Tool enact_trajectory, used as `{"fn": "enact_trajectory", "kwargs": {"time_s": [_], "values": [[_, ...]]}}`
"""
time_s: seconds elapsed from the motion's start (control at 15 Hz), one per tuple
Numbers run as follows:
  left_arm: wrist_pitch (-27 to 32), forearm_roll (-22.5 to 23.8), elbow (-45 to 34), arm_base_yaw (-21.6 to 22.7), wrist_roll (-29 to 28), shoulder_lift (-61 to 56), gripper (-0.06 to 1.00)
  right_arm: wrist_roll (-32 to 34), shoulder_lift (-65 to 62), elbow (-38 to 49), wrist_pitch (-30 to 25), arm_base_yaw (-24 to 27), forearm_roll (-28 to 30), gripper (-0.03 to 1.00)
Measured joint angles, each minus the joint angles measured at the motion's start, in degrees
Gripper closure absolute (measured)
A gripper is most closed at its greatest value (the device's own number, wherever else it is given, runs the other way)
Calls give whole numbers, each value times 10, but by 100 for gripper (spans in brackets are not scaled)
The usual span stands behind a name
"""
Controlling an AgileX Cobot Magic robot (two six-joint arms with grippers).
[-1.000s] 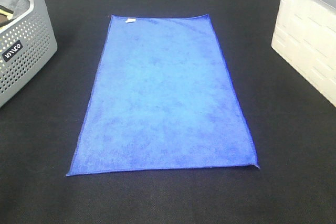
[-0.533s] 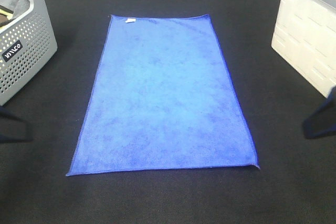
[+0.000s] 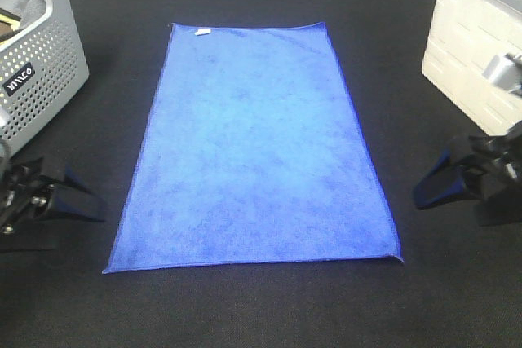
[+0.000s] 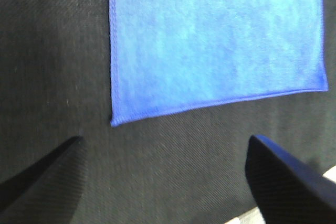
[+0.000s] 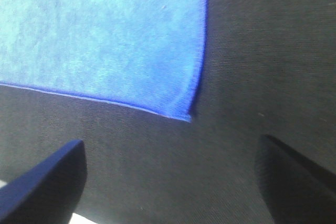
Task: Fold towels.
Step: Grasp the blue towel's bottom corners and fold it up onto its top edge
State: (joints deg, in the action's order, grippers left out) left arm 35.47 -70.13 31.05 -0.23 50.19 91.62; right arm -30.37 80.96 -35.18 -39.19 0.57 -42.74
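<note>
Both grippers had entered since the earlier frame. Left gripper [image 4: 165,139]: jaws apart, just left of the towel [image 3: 257,152], by its near-left corner. Right gripper [image 5: 172,140]: jaws apart, right of the near-right corner. Towel: flat, mid-table [image 3: 261,307], untouched.

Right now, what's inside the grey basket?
A grey cloth shows inside the basket, with a small yellow bit beside it. The basket's wall hides whatever lies deeper.
</note>
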Motion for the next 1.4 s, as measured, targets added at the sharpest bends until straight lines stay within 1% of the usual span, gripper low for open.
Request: {"fn": "enact_trajectory", "kwargs": {"time_s": [0.07, 0.2, 0.27, 0.4, 0.47, 0.53, 0.67, 0.87, 1.0, 1.07, 1.27, 1.4], "values": [[-1, -6, 10, -2, 9, 28, 18, -29, 25, 0, 8, 0, -29, 16], [-7, -14, 26, -23, 19, 72, 18, -92, 70, 0, 23, 0, -93, 18], [-17, -14, 37, -44, 21, 101, 18, -141, 100, -1, 28, 0, -135, 21], [-49, -18, 40, -58, 21, 119, 19, -195, 144, -1, 29, 0, -184, 23], [-63, -24, 40, -58, 21, 120, 19, -213, 163, -2, 31, 0, -198, 24], [-63, -24, 40, -58, 21, 120, 19, -213, 163, -2, 31, 0, -198, 24], [-81, -50, 41, -61, 24, 120, 19, -238, 197, -2, 38, 0, -224, 24], [-104, -97, 41, -93, 52, 121, 19, -282, 235, -3, 44, 0, -268, 28], [-128, -118, 52, -116, 57, 123, 21, -327, 256, -8, 40, 0, -314, 31], [-127, -121, 61, -116, 58, 130, 24, -336, 264, -17, 34, 0, -320, 33], [-87, -125, 96, -116, 59, 175, 32, -340, 288, -48, 22, -1, -322, 35], [-67, -134, 116, -116, 59, 195, 36, -334, 298, -66, 26, -30, -315, 36]]}}
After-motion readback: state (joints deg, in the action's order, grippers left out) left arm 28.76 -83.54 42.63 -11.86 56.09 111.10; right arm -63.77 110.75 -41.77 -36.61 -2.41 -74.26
